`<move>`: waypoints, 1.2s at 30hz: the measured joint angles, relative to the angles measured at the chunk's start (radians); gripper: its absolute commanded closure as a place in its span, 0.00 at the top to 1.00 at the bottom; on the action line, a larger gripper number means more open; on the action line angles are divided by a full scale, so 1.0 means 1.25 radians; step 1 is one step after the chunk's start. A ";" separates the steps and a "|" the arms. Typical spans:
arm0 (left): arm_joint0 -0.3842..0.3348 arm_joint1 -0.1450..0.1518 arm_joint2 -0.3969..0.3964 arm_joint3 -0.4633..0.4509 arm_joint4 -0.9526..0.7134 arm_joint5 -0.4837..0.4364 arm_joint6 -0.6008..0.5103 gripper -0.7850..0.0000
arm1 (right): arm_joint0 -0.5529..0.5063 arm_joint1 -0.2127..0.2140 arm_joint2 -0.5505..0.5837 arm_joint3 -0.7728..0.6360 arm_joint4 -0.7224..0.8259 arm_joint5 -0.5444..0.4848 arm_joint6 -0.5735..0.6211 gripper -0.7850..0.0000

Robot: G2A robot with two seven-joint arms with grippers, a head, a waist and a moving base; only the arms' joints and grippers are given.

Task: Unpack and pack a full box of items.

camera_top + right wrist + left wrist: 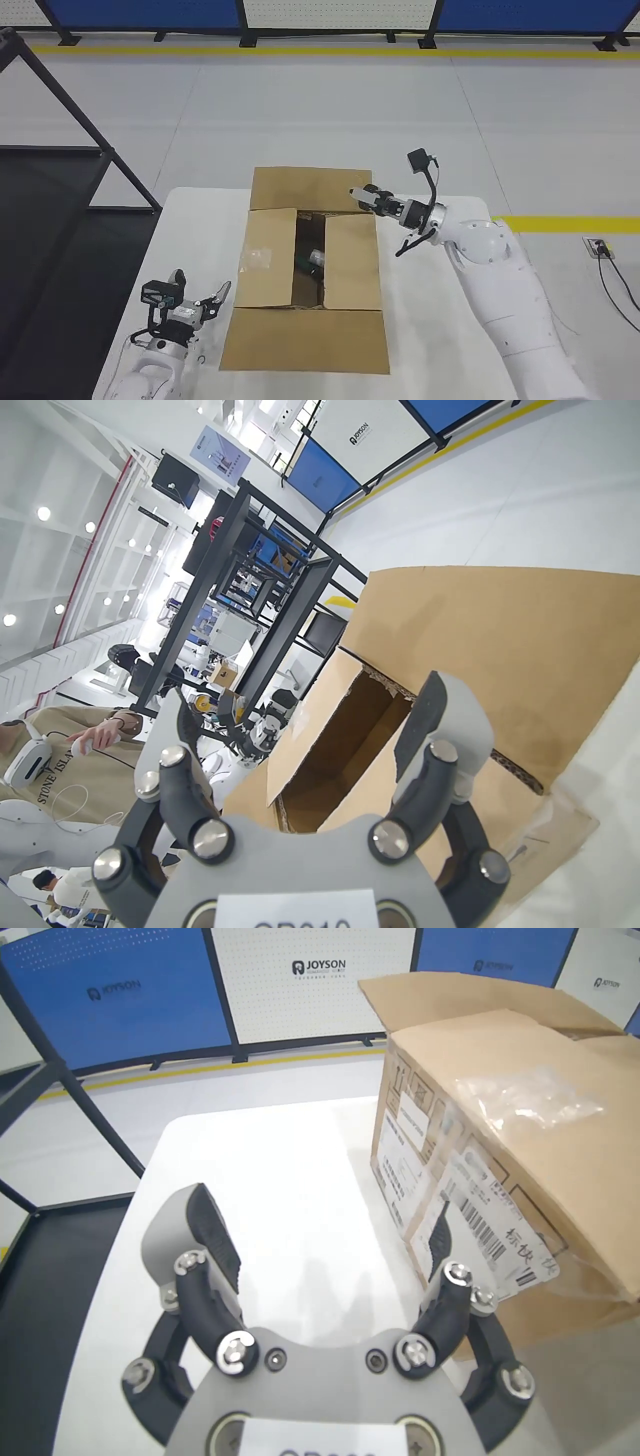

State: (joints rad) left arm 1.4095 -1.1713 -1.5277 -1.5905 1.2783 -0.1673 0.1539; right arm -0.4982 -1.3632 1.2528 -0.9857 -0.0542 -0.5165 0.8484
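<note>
A brown cardboard box (350,270) sits mid-table with its flaps spread and a narrow gap in the middle. Dark and pale items (312,262) lie inside that gap. A patch of clear tape is stuck on the box's left flap, seen from the left wrist. My left gripper (198,299) is open low over the table's front left, beside the labelled box wall (430,1163). My right gripper (362,195) is open above the box's far right corner, over the flap (500,640), with nothing between its fingers.
The white table (200,240) has free room left of the box. A black metal rack (60,200) stands off the table's left side. Blue and white partition panels (330,12) line the far floor.
</note>
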 measured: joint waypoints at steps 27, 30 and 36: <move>-0.070 -0.013 0.066 0.067 0.081 0.057 0.044 1.00 | -0.017 0.016 -0.024 -0.041 0.011 0.019 -0.016 1.00; -0.076 -0.017 0.071 0.071 0.071 0.080 0.049 1.00 | -0.013 0.017 -0.027 -0.036 0.016 0.018 -0.016 1.00; -0.088 -0.023 0.082 0.077 0.065 0.113 0.054 0.85 | -0.007 0.019 -0.032 -0.026 0.024 0.015 -0.015 1.00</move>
State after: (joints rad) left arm 1.3000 -1.1997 -1.4257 -1.4941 1.3596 -0.0265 0.2217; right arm -0.5074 -1.3398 1.2129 -1.0182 -0.0239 -0.4981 0.8290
